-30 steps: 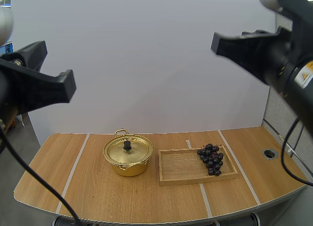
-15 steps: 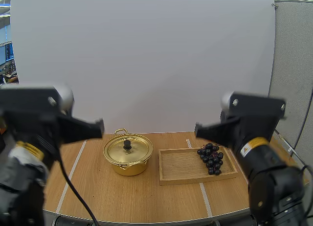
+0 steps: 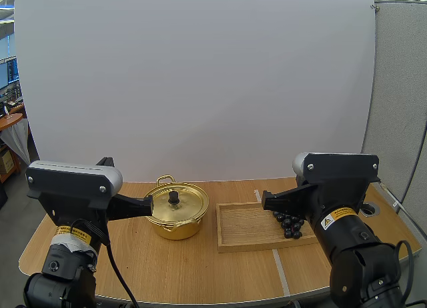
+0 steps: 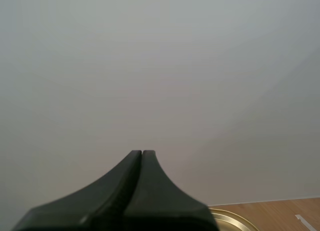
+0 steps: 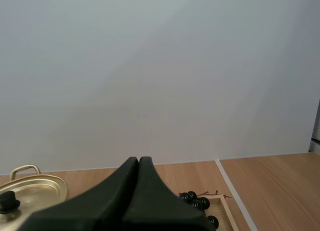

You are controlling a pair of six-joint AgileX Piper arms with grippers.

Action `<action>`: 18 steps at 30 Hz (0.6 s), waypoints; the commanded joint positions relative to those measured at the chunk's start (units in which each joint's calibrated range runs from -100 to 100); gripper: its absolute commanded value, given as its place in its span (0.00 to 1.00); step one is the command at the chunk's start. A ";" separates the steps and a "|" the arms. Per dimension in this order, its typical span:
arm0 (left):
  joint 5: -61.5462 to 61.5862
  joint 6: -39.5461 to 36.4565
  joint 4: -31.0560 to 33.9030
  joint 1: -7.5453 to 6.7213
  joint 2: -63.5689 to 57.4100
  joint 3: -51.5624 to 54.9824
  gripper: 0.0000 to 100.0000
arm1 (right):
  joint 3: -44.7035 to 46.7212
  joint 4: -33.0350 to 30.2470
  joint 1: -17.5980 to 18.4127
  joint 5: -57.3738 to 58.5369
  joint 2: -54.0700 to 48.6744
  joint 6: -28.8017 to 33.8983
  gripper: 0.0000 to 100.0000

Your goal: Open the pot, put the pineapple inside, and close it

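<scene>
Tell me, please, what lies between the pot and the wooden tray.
Nothing: in the high view, bare table separates the pot from the wooden tray.

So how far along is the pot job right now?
Nothing looks done: the lid sits on the pot, and the grapes, the fruit on hand, lie in the wooden tray. In hand: nothing; the left tool, near the pot, and the right tool, near the grapes, are both shut and empty. Left: lift the lid, move the fruit in, close the pot.
</scene>
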 commanded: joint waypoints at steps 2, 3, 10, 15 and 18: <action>-1.20 -0.29 0.20 0.08 -0.29 1.51 0.00 | 0.37 1.23 0.81 -2.04 -2.79 -0.63 0.00; -1.20 -0.29 0.20 0.08 -0.29 1.89 0.00 | 0.54 1.23 0.81 -2.04 -2.79 -0.73 0.00; -1.98 -0.29 0.20 0.08 -0.29 7.44 0.00 | 7.07 1.26 0.81 -2.52 -2.79 -5.11 0.00; -5.60 -0.29 0.20 0.08 -0.29 10.55 0.00 | 11.86 1.26 0.81 -4.61 -2.79 -5.11 0.00; -0.23 -0.65 0.20 0.08 -0.29 10.55 0.00 | 13.93 1.26 0.81 -4.61 -2.79 -5.11 0.00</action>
